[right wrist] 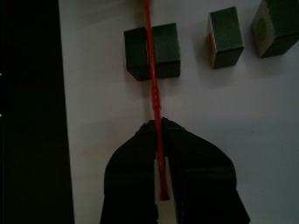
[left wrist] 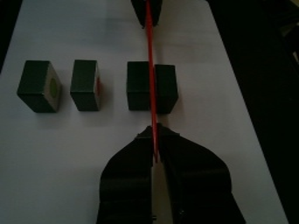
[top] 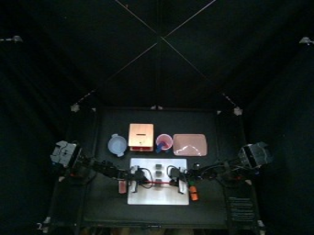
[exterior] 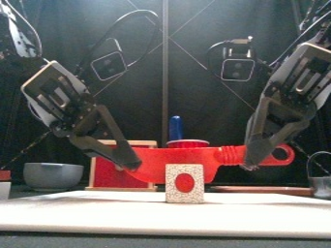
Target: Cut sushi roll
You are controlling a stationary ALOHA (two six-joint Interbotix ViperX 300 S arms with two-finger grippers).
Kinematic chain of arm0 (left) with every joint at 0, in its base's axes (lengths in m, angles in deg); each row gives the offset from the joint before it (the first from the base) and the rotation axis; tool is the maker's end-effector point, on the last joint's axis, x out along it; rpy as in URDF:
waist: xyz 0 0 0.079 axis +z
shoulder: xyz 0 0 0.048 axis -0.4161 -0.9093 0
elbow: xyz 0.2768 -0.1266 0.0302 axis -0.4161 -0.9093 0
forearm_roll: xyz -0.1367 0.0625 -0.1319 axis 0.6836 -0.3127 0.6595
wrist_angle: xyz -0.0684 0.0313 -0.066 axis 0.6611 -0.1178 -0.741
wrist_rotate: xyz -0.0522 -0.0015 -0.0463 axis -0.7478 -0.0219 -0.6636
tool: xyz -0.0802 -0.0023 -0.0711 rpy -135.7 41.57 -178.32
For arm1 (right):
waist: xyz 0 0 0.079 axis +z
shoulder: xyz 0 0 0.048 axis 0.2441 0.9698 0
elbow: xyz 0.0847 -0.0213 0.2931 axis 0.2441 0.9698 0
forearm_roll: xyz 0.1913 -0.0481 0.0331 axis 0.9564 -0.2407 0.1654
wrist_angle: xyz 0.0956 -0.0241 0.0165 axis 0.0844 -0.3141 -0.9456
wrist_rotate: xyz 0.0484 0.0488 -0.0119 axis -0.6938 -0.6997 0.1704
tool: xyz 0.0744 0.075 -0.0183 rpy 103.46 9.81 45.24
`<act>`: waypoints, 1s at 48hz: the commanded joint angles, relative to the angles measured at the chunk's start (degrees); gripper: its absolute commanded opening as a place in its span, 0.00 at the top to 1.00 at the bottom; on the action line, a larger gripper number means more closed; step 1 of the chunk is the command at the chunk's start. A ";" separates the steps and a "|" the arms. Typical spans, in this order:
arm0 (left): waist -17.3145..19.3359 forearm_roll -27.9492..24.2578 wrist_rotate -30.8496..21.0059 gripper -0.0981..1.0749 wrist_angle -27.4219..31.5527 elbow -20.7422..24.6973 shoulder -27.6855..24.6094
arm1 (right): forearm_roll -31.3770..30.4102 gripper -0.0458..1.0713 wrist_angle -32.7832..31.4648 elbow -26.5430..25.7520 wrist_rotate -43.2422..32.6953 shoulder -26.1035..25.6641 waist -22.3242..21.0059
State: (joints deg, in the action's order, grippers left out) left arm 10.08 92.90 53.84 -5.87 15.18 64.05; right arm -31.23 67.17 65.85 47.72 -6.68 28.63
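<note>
Front view has both arms angled down toward the middle, each gripping one end of a red knife [exterior: 195, 153] held level, its blade down in the cut in the sushi roll [exterior: 185, 183]. The left tool [exterior: 126, 160] is clamped on the blade end, the right tool [exterior: 255, 158] on the handle end. That roll piece stands on the white board [exterior: 77, 211], cut face toward the camera. Left wrist view shows the blade running straight between two dark pieces [left wrist: 152, 87], with two more pieces [left wrist: 63, 84] lined up beside them, apart.

Red knife [left wrist: 152, 61] tip between the left gripper's fingers in the left wrist view.
</note>
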 commanded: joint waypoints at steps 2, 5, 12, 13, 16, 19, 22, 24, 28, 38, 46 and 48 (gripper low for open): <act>0.09 0.97 0.00 0.54 0.26 0.00 -1.41 | 0.35 0.86 0.00 -0.70 -0.09 1.41 0.70; 0.09 1.58 0.00 0.54 0.26 0.09 -2.64 | 0.62 0.86 0.00 -1.05 -0.09 2.72 1.05; -0.26 2.90 0.00 0.54 0.26 0.35 -4.66 | 0.97 0.86 0.00 -1.67 -0.09 4.92 1.67; -0.35 2.99 0.00 0.54 0.26 0.35 -4.83 | 0.97 0.86 0.00 -1.76 -0.09 5.10 1.67; -0.35 3.16 0.00 0.54 0.26 0.53 -5.10 | 1.14 0.86 0.00 -1.93 -0.09 5.10 1.76; -0.53 3.16 0.00 0.54 0.26 0.62 -4.83 | 1.23 0.86 0.00 -2.11 -0.09 5.10 1.76; -0.62 3.16 0.00 0.54 0.26 0.53 -4.66 | 1.41 0.86 0.00 -2.20 -0.09 5.01 1.93; -0.70 3.16 0.00 0.54 0.26 0.62 -4.57 | 1.32 0.86 0.00 -2.29 -0.09 5.01 1.93; -0.70 3.25 0.00 0.54 0.26 0.62 -4.57 | 1.41 0.86 0.00 -2.20 -0.09 4.92 1.93; -2.02 3.69 0.00 0.54 0.79 1.41 -4.48 | 1.93 0.86 -0.44 -3.16 -0.09 5.01 3.16; -2.02 3.78 0.18 0.54 1.93 1.93 -3.87 | 1.67 0.86 -1.05 -3.34 0.00 4.13 3.08; -1.76 3.78 0.18 0.52 2.02 1.93 -3.34 | 1.58 0.86 -1.05 -3.16 0.00 3.52 3.08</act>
State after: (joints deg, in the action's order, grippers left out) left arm 7.80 96.42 53.84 -4.81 17.03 60.10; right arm -29.38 66.47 62.78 47.54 -1.76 31.71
